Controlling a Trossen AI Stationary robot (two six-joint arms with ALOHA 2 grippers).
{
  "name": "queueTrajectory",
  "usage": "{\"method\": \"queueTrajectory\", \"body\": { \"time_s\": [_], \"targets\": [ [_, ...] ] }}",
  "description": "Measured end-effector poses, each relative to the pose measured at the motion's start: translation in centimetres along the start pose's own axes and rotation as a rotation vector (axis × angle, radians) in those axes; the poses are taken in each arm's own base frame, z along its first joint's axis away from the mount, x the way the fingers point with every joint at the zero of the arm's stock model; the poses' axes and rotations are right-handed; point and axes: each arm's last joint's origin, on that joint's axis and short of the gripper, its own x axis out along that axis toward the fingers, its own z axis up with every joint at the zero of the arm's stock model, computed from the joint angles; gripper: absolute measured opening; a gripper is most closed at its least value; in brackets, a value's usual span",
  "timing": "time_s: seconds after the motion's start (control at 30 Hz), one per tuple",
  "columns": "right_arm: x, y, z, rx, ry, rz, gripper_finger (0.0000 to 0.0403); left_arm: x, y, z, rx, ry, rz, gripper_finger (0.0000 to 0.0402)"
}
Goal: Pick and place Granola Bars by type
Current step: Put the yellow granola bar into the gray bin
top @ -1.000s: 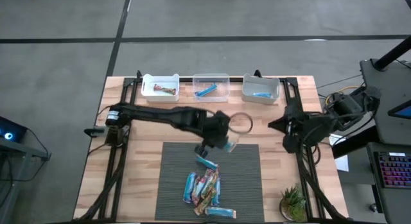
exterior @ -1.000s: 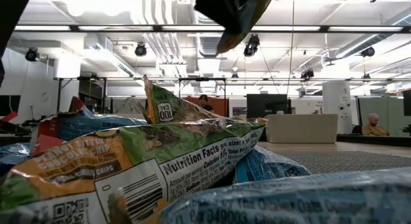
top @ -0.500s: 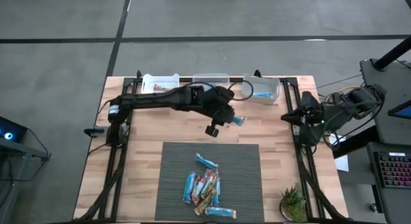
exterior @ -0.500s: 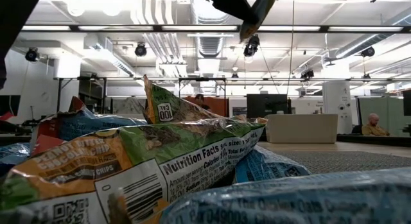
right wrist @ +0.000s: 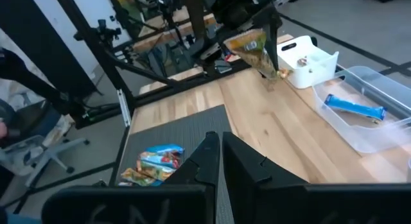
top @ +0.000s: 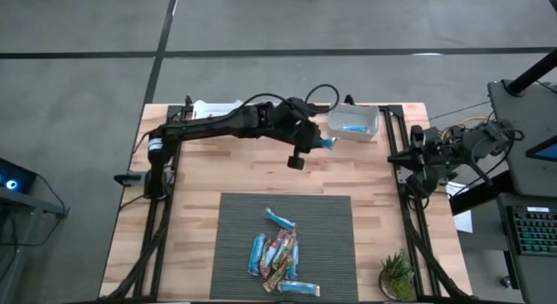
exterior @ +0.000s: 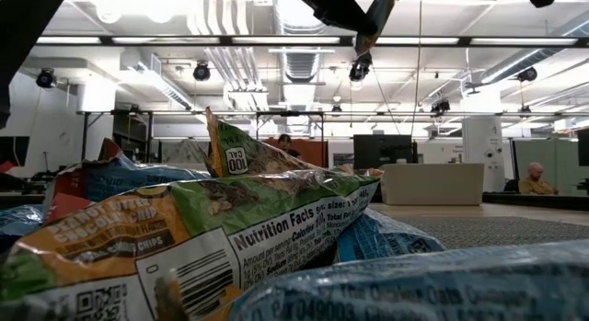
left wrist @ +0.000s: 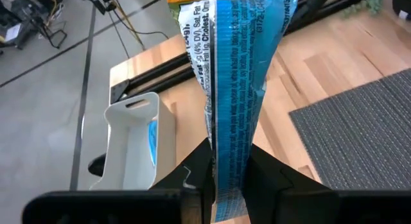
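Left gripper (top: 320,144): upper centre of the high view, above bare wood just beside the right-hand bin; fingers (left wrist: 270,179) narrow, clamped on a blue foil-wrapped granola bar (left wrist: 236,89) with an orange end.
Held bar: hangs clear of the table, lower left of the right-hand white plastic bin (top: 353,123); at the top edge of the low view.
Right-hand bin: back edge of the light wooden table (top: 218,178), upper centre-right; holds one bright blue bar (top: 351,128).
Middle clear plastic bin (right wrist: 376,121): holds another blue bar (right wrist: 355,108).
Left-hand white bin (top: 209,108): mostly hidden under the left arm.
Pile of blue and multicoloured foil bars (top: 277,252): lower centre of the high view, on the dark grey ribbed mat (top: 235,243).
Right gripper (top: 416,156): right edge of the table, well apart from the pile; fingers (right wrist: 241,161) pressed together, holding nothing.
Small green potted plant (top: 398,276): lower right corner of the table.
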Motion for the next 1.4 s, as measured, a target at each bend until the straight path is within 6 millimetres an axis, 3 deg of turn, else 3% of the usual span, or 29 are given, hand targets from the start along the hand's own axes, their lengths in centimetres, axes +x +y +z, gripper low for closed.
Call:
{"method": "queueTrajectory", "body": {
  "time_s": [0.27,0.7,1.07,1.4],
  "targets": [
    [-0.5,-1.0,-0.7,0.010,-0.050,-0.054,0.0009,-0.1,1.6,-0.5,-0.028,-0.033,0.035,0.0048],
    [0.4,0.1,0.7,0.002,-0.136,-0.138,0.0008,-0.5,4.4,-2.2,-0.061,-0.053,0.019,0.0048],
    [1.4,0.7,1.6,-0.038,-0.199,-0.136,0.0008,-0.6,4.7,-2.4,-0.046,-0.064,0.005,0.0048],
    [2.5,0.4,1.3,-0.046,-0.137,-0.110,0.0008,-0.6,4.7,-2.4,-0.058,-0.065,0.005,0.0048]
  ]
}}
